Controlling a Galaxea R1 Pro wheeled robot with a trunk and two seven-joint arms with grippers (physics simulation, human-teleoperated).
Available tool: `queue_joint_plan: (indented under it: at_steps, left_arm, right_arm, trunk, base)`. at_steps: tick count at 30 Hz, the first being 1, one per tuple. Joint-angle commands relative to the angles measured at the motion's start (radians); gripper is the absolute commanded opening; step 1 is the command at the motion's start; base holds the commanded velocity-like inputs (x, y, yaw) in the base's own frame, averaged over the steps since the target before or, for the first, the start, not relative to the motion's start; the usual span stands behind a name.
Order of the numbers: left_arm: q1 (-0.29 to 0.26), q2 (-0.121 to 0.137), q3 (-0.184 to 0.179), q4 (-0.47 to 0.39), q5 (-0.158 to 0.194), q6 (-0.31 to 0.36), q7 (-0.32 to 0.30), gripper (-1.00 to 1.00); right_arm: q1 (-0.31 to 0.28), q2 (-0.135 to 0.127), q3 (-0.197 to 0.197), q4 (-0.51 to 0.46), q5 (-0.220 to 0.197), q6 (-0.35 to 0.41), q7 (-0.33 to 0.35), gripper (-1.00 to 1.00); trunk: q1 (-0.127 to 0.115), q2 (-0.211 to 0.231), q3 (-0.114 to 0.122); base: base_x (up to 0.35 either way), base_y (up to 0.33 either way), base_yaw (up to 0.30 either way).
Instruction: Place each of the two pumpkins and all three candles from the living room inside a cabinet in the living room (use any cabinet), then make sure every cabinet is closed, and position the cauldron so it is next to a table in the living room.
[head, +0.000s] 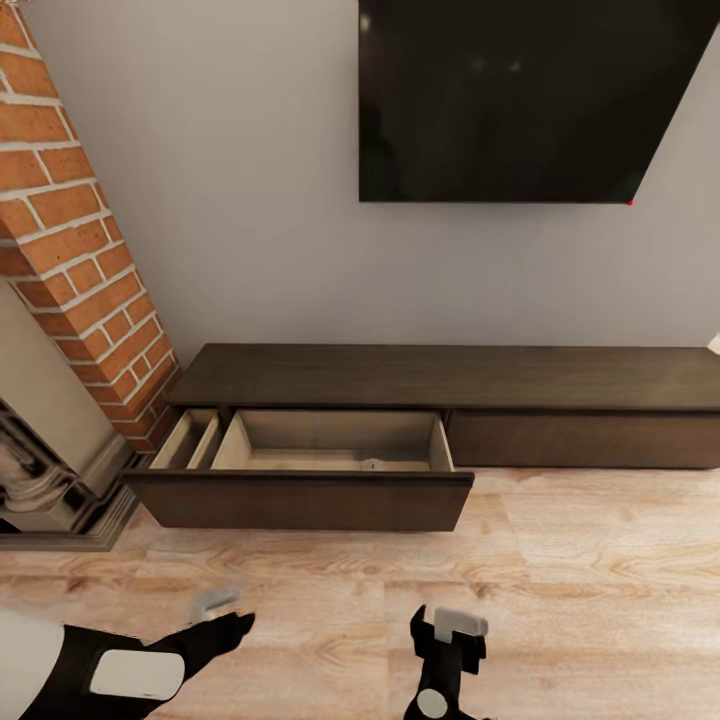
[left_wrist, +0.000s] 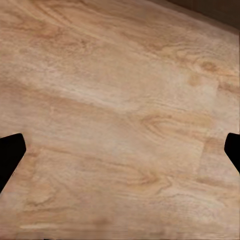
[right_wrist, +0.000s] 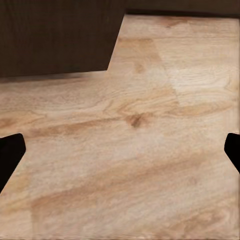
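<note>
I stand facing the long dark cabinet that runs along the wall under the black television, with the brick chimney off to my left. Its left drawer is pulled well out over the wooden floor, and I can see its pale inside. Something small and pale lies near the front of the drawer floor, too small for me to name.

My left gripper and my right gripper both hang low over the floor, short of the drawer front. In each wrist view the fingertips sit at the far edges with bare floorboards between them, so both sets of jaws are spread wide and carry nothing. My right wrist view also catches the dark corner of the drawer front.

I judge I am between loads: the drawer is ready, my jaws are free. The next move calls for fetching a pumpkin or candle, or else pushing this drawer home.
</note>
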Motion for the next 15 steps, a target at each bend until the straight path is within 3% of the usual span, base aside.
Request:
queue_joint_plan:
  at_steps: [1,5,9,11,12,13,15]
  left_arm:
    - [-0.002,-0.001,-0.016,-0.002,0.018,-0.006,0.001,1.0]
    - [-0.002,-0.012,-0.089,-0.001,0.076,-0.007,-0.002,1.0]
    - [0.024,-0.04,-0.144,0.011,0.081,-0.01,-0.006,1.0]
    - [0.043,-0.059,-0.148,0.044,0.081,-0.008,-0.007,1.0]
    - [0.057,-0.079,-0.15,0.078,0.081,-0.007,-0.006,1.0]
    - [0.138,-0.173,-0.151,0.255,0.081,0.002,0.001,1.0]
    - [0.164,-0.201,-0.151,0.314,0.081,0.01,0.001,1.0]
  right_arm:
    - [0.002,-0.001,0.008,0.001,-0.009,-0.008,-0.004,1.0]
    - [0.028,-0.002,0.008,0.005,-0.009,-0.015,-0.002,1.0]
    - [0.051,-0.001,0.008,0.007,-0.01,-0.02,0.0,1.0]
    - [0.056,-0.001,0.008,0.009,-0.01,-0.034,0.003,1.0]
    - [0.06,-0.001,0.009,0.013,-0.011,-0.048,0.004,1.0]
    - [0.07,0.002,0.01,0.044,-0.01,-0.093,0.007,1.0]
    - [0.071,0.003,0.01,0.056,-0.01,-0.103,0.012,1.0]
  trunk:
    - [-0.004,0.007,0.002]
    - [-0.019,0.035,0.015]
    - [-0.035,0.063,0.027]
    - [-0.042,0.077,0.034]
    - [-0.046,0.084,0.037]
    - [-0.05,0.091,0.04]
    - [-0.058,0.105,0.046]
  base:
    - [0.0,0.0,0.0]
    - [0.0,0.0,0.0]
    - [0.0,0.0,0.0]
    - [0.0,0.0,0.0]
    - [0.0,0.0,0.0]
    - [0.0,0.0,0.0]
    - [0.0,0.0,-0.041]
